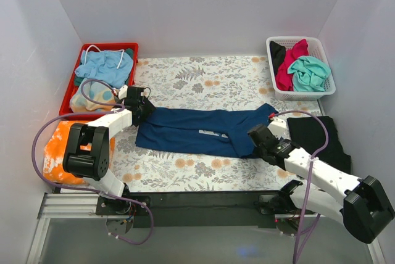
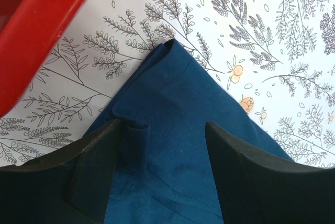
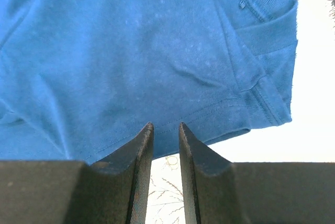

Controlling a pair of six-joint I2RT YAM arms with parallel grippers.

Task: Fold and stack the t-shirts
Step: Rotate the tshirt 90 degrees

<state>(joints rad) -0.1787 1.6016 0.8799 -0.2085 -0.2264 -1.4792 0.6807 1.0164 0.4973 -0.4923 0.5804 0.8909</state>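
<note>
Navy t-shirt (image 1: 197,129) (seemingly folded) on table (image 1: 203,79)

The navy-blue t-shirt (image 1: 203,129) is soft matt cotton cloth, faintly flecked with lint, with stitched hems, and the black t-shirt (image 1: 322,136) beside it looks equally dull. The table cover (image 1: 203,74) under them is smooth, matt and printed with leaves and flowers. The red tray (image 2: 49,22) is glossy smooth plastic, the white basket (image 1: 321,89) latticed plastic, and the fingers (image 3: 131,177) of the right gripper (image 3: 166,125) are matt black.
</note>
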